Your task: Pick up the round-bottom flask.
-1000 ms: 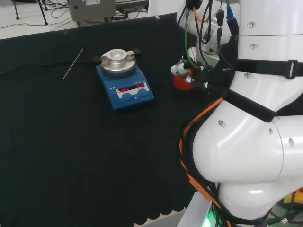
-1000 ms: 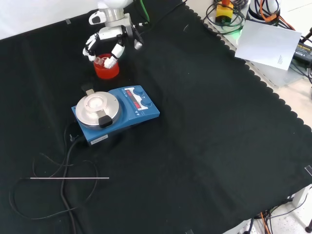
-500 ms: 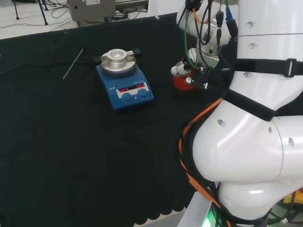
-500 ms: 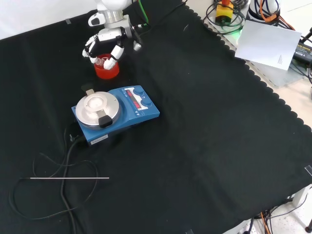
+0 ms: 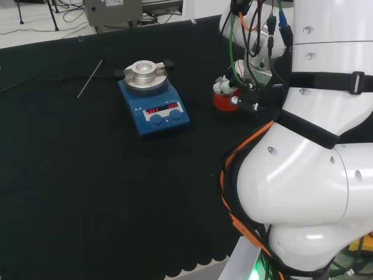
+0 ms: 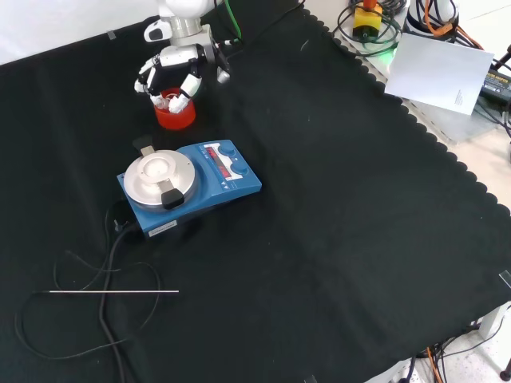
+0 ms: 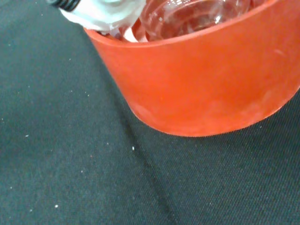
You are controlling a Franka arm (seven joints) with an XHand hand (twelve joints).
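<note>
Robot hand (image 6: 177, 73): fingers curled around clear glass round-bottom flask (image 7: 187, 14) | flask seated in red stand (image 6: 175, 116) | front view: blue stirrer plate (image 6: 190, 185) nearer on black-clothed tabletop (image 6: 359, 239).

In the front view the tabletop (image 6: 343, 207), draped in black cloth, carries a blue hotplate (image 6: 189, 187) near the middle, a red stand (image 6: 176, 116) at its 12 o'clock, and a thin metal rod (image 6: 113, 292) with a black cable (image 6: 108, 263) at its 7 o'clock.
</note>
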